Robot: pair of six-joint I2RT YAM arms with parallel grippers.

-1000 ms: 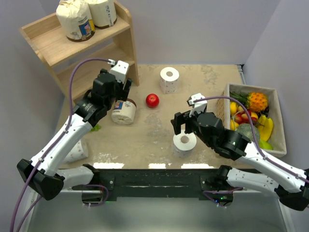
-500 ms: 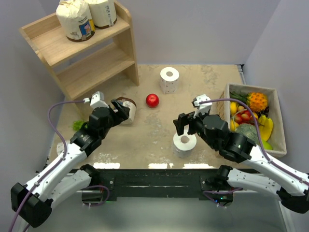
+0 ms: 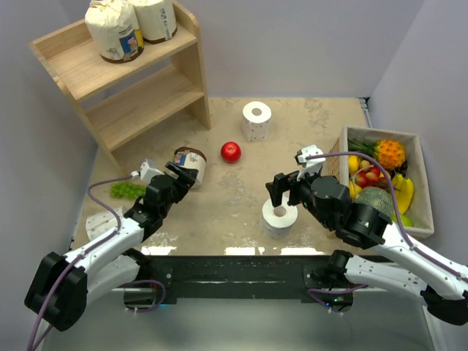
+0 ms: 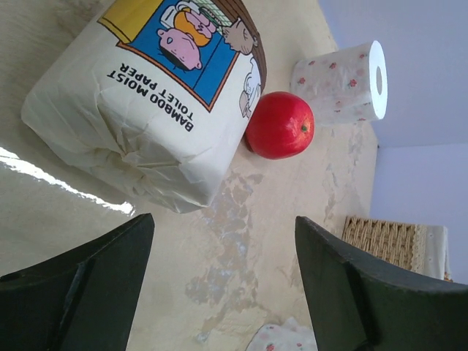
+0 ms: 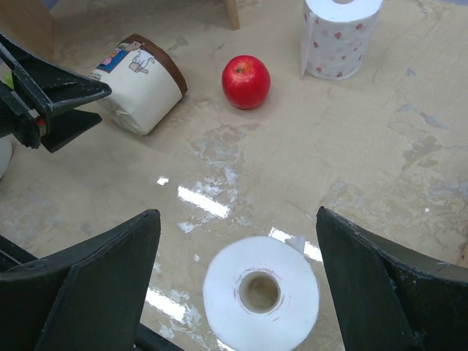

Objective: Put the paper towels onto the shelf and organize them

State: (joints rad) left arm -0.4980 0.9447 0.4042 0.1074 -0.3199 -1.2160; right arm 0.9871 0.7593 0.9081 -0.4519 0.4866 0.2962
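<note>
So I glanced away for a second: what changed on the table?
The left gripper pulled back from above the wrapped roll toward the near-left edge and dropped low, jaws open, holding nothing. The right gripper barely shifted, open over the bare roll. That roll, the apple and the shelf stayed put.

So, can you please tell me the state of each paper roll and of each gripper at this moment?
Wrapped roll on the table: lying on its side.
Near bare roll: upright.
Far bare roll: upright.
Two wrapped rolls: upright on the top tier of the shelf.
Left gripper: open, facing the lying roll, apart from it.
Right gripper: open, above the near roll.
</note>
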